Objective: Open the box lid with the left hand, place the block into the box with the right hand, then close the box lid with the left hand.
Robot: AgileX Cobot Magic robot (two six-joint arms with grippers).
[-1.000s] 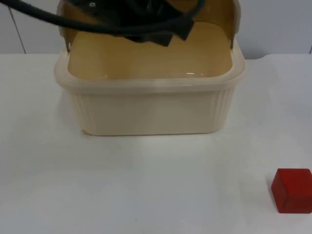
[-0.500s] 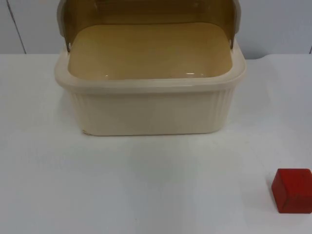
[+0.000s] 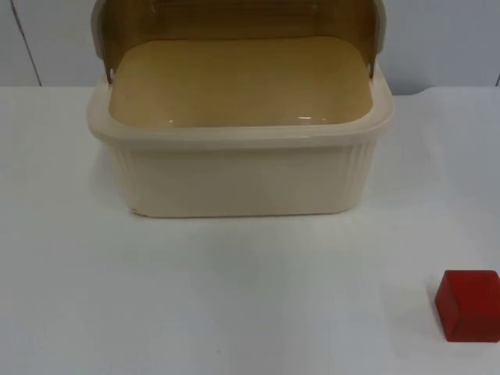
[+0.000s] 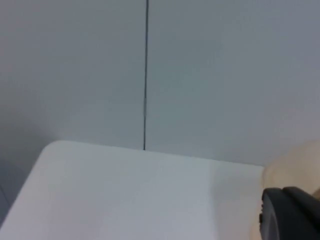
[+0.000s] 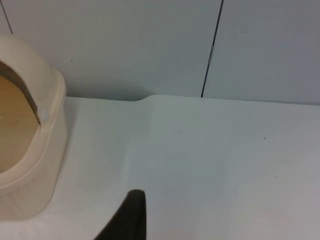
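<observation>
Block (image 3: 468, 305), red, squat, at the table's right-front, well apart from the open box (image 3: 238, 172): we judge the right gripper nearer, its finger spread untellable.

box (image 3: 238, 168) mouth open; lid (image 3: 234, 19) upright behind.

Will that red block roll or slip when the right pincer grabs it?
The red block looks cube-shaped with flat faces, so it probably won't roll. It appears rigid, likely holding shape under a squeeze. Its smooth sides may slip slightly if gripped off-centre.
</observation>
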